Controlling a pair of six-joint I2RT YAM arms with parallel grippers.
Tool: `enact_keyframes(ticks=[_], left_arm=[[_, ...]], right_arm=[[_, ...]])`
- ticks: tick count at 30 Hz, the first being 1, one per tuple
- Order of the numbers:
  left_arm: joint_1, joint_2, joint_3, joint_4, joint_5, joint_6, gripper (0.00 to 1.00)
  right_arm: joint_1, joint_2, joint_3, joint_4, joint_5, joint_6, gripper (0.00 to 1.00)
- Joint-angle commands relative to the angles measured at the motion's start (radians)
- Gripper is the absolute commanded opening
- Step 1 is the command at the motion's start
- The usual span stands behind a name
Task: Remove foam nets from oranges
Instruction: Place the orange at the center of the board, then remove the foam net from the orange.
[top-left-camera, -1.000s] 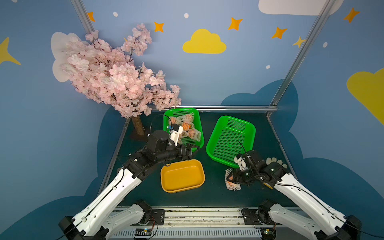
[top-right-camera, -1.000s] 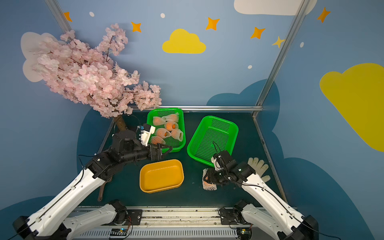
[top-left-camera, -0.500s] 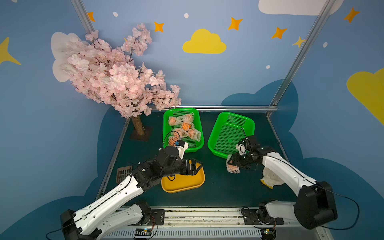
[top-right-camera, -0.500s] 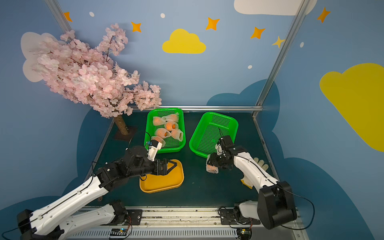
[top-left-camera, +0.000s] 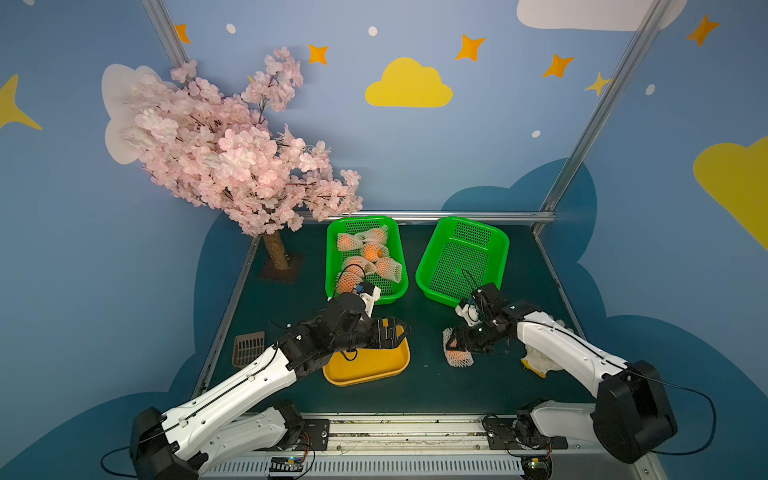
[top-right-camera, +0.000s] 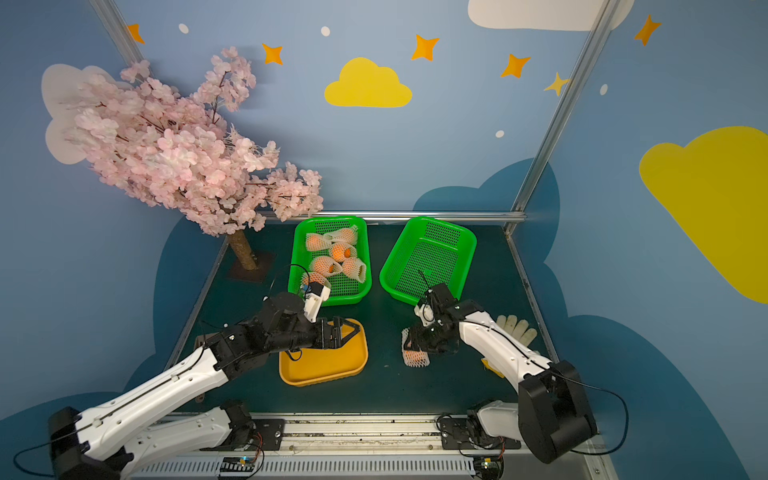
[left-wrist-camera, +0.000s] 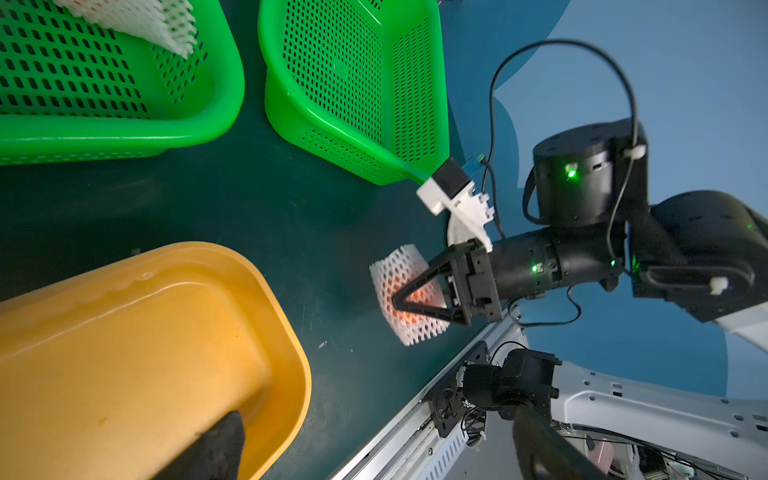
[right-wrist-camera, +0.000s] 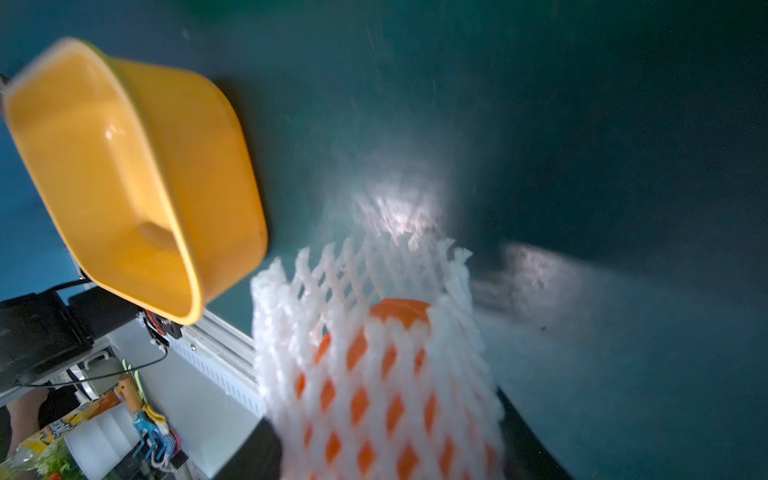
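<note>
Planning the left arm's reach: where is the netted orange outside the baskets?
In both top views, the netted orange sits in the right gripper, between the yellow tray and the white glove.

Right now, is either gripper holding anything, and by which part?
The right gripper clamps a foam net across its middle, over the orange inside. The left gripper is open and empty.

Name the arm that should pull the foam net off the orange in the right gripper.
Left. The left gripper is open and empty over the yellow tray, pointing at the foam net. The right gripper is clamped on that net with the orange inside, so it likely just holds.
</note>
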Motion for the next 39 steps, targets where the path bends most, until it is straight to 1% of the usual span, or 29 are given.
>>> enact_keyframes(ticks=[1, 4, 6, 10, 12, 15, 16, 19, 24, 29, 32, 33, 34, 39], left_arm=[[-0.007, 0.036, -0.017, 0.052, 0.035, -0.017, 1.0], [-0.011, 0.079, -0.016, 0.087, 0.057, -0.028, 1.0], [-0.016, 0.114, -0.008, 0.094, 0.066, -0.038, 0.99], [-0.029, 0.159, 0.007, 0.123, 0.082, -0.044, 0.99], [-0.037, 0.173, 0.018, 0.12, 0.086, -0.035, 1.0], [-0.049, 0.183, 0.024, 0.107, 0.086, -0.016, 1.0], [-0.053, 0.181, 0.021, 0.111, 0.116, -0.01, 1.0], [-0.065, 0.172, 0.005, 0.12, 0.134, 0.003, 1.0], [-0.08, 0.186, -0.01, 0.146, 0.162, 0.004, 1.0], [-0.094, 0.225, 0.002, 0.15, 0.179, 0.011, 1.0], [-0.093, 0.22, -0.013, 0.172, 0.175, -0.006, 1.0], [-0.094, 0.215, -0.021, 0.179, 0.172, -0.01, 1.0], [-0.094, 0.212, -0.025, 0.182, 0.171, -0.016, 1.0], [-0.094, 0.19, -0.053, 0.177, 0.15, -0.028, 1.0]], right_arm=[[0.017, -0.035, -0.071, 0.079, 0.017, 0.112, 0.5], [0.025, -0.056, -0.145, 0.168, 0.052, 0.148, 0.58], [0.024, -0.059, -0.16, 0.188, 0.072, 0.151, 0.63], [0.019, -0.059, -0.134, 0.131, 0.076, 0.132, 0.76], [0.008, -0.057, -0.105, 0.079, 0.054, 0.118, 0.8], [-0.024, -0.046, -0.052, -0.015, -0.017, 0.105, 0.82], [-0.034, -0.047, -0.039, -0.05, -0.037, 0.104, 0.82], [-0.06, -0.07, -0.011, -0.133, -0.09, 0.106, 0.82], [-0.075, -0.097, 0.001, -0.158, -0.101, 0.097, 0.82], [-0.073, -0.008, 0.078, -0.202, -0.101, -0.021, 0.81], [-0.059, 0.053, 0.129, -0.234, -0.084, -0.091, 0.81], [-0.052, 0.072, 0.137, -0.222, -0.104, -0.104, 0.81], [-0.037, 0.086, 0.151, -0.223, -0.091, -0.11, 0.81], [0.064, 0.199, 0.248, -0.314, 0.066, -0.146, 0.81]])
